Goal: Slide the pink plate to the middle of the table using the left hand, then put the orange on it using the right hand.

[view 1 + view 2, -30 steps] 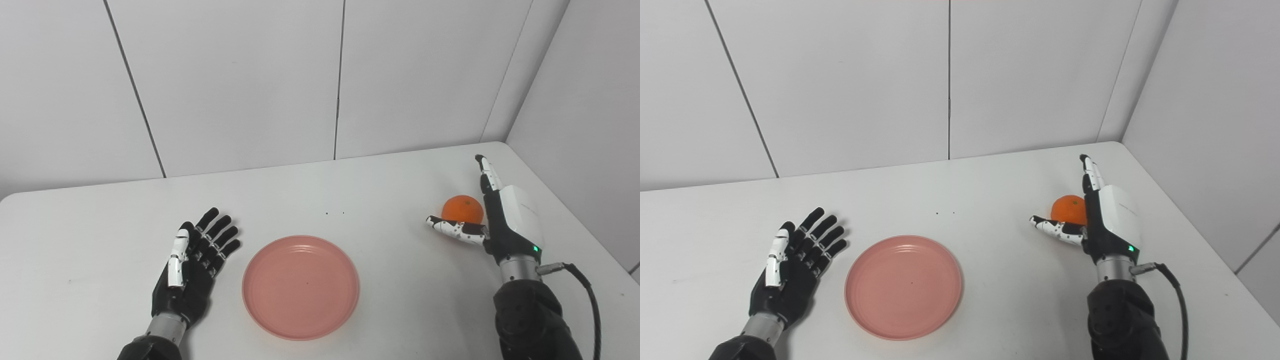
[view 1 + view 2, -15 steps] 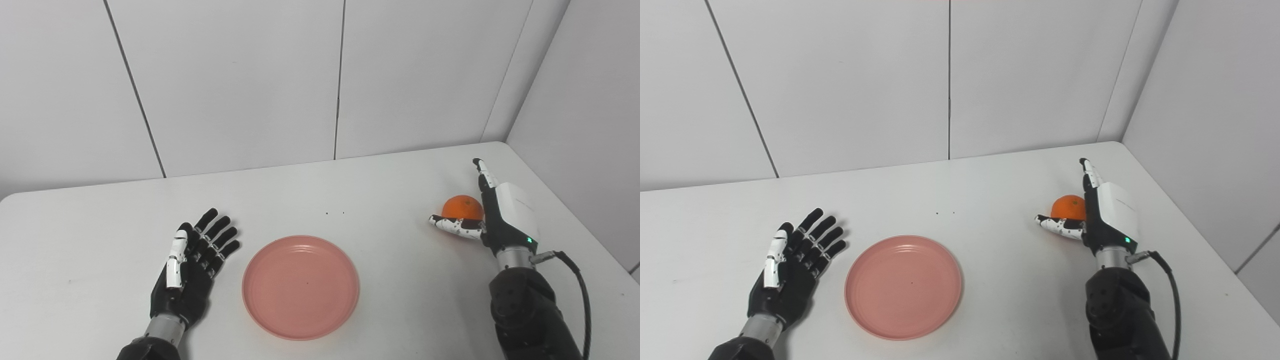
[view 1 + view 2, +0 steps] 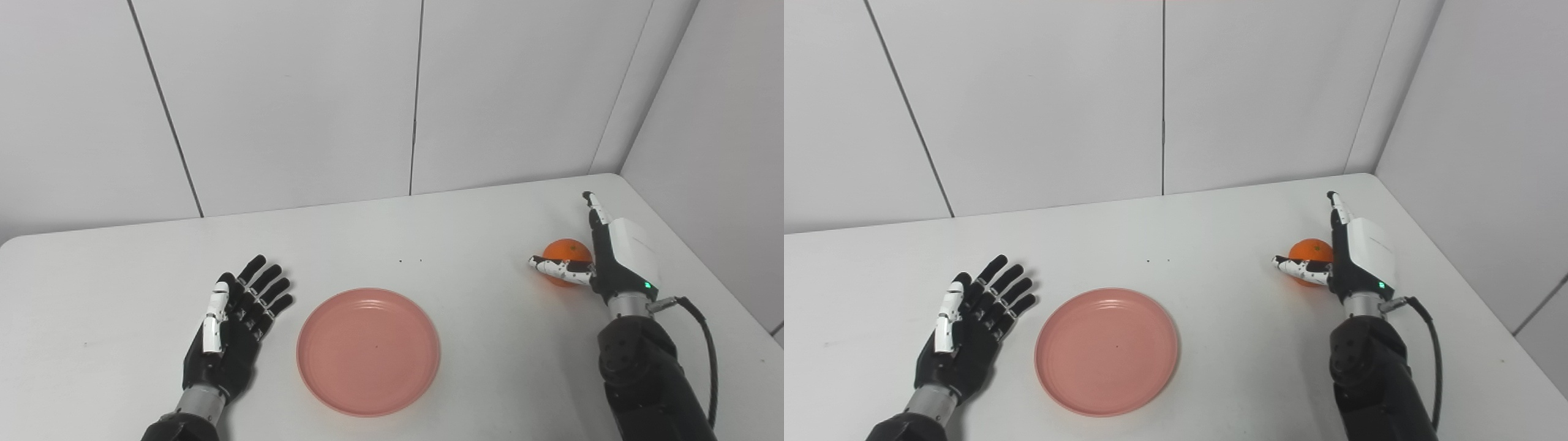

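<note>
As the right hand cups the orange near the tabletop's right edge, fingers wide, it could roll off; left hand splayed, empty, beside the pink plate.

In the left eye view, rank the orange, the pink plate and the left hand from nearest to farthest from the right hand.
1. The orange: at the right hand, between its thumb and fingers, far right of the table.
2. The pink plate: near the table's middle, empty.
3. The left hand: left of the plate, open, lying on the table.
</note>
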Motion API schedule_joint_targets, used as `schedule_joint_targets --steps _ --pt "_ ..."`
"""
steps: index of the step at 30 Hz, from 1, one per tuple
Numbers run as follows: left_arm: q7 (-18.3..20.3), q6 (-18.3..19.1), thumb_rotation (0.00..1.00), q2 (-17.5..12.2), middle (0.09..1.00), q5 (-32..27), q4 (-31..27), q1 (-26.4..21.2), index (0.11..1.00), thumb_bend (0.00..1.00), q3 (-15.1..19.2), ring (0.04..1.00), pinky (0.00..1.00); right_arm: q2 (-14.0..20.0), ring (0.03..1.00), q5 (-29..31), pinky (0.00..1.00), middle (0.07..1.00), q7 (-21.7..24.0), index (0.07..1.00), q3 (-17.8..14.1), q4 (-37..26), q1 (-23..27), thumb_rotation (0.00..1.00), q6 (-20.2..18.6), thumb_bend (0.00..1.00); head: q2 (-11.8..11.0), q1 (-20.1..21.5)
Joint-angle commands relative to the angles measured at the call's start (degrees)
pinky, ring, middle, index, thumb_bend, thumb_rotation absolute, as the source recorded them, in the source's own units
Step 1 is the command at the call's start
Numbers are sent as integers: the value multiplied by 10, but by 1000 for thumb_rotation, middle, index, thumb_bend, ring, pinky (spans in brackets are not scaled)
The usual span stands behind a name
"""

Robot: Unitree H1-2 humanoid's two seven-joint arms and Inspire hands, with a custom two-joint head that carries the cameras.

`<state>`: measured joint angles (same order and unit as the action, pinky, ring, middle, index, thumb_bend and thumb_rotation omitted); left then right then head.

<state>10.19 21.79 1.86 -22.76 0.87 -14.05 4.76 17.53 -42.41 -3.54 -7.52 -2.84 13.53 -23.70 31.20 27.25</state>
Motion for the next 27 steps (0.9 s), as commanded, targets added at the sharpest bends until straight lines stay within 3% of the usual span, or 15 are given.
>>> schedule_joint_targets --steps 1,10,22,27 --pt "-1 8 1000 -4 855 -2 1 5 854 340 1 845 840 17 838 2 705 901 -19 919 -5 -2 25 374 -7 942 1 0" --pt "0 5 1000 -9 855 -4 3 4 855 343 -1 847 836 21 813 10 677 882 -19 897 -2 20 34 388 -17 956 2 0" --pt "-1 9 1000 -13 855 -7 -2 5 857 342 -5 846 836 28 803 18 682 865 24 874 -4 33 40 405 -32 973 6 2" --pt "-3 12 1000 -13 853 -9 -2 4 854 347 -4 843 833 23 789 7 672 852 31 862 -10 51 47 369 -32 980 9 1"
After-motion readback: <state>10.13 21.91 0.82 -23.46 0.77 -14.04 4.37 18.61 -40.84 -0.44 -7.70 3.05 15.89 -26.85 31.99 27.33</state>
